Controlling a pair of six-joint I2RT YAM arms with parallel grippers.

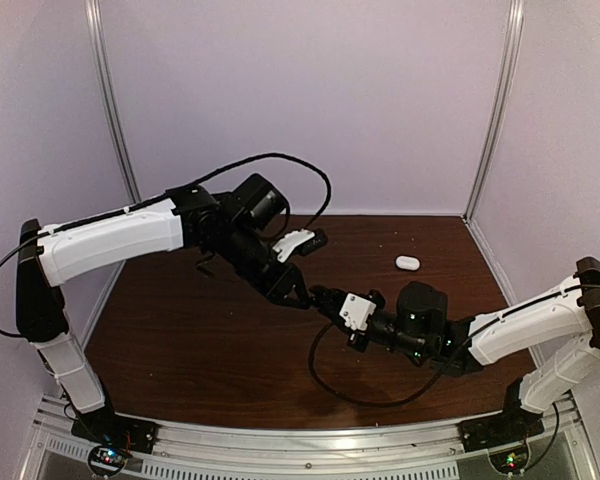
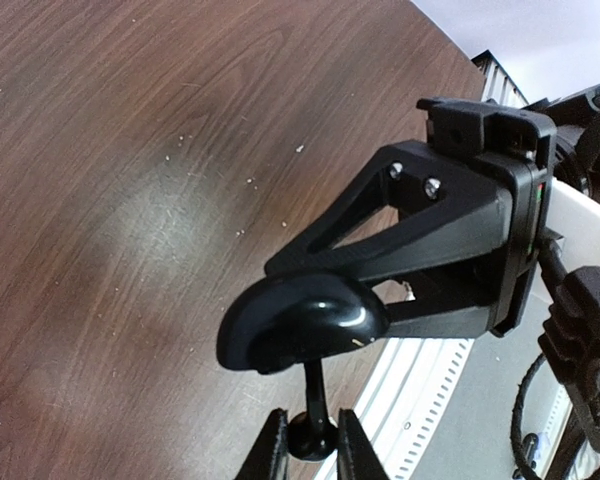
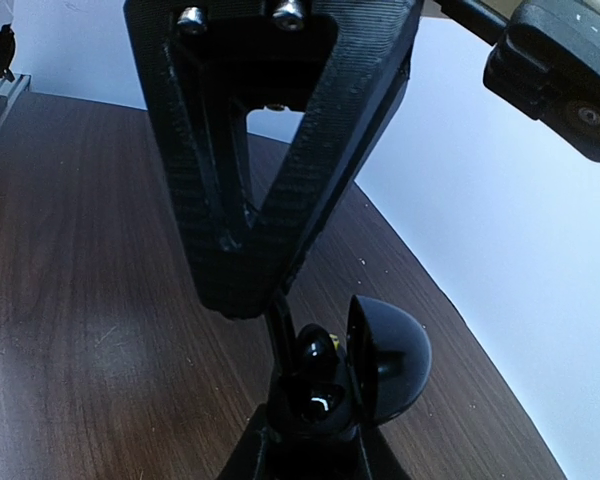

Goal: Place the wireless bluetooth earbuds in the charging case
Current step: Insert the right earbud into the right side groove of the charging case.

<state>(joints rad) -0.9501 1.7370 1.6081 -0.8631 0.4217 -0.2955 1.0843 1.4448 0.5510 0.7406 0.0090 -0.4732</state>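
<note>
Here, my left gripper (image 2: 310, 448) pinches the thin black earbud (image 2: 313, 395) by its round bud end. The stem runs straight out to the open charging case (image 3: 320, 400) and touches it. My right gripper (image 3: 310, 455) is clamped on that case, over the middle of the table (image 1: 180, 330).

Two white-and-black robot arms (image 1: 110, 240) (image 1: 525, 325), two black two-finger grippers (image 2: 312, 448) (image 3: 315, 455), one dark brown wooden table (image 1: 180, 330), one small white oval plastic case (image 1: 407, 262), one glossy black round hinged case (image 3: 385, 360), one thin black stemmed piece (image 2: 313, 385).
</note>
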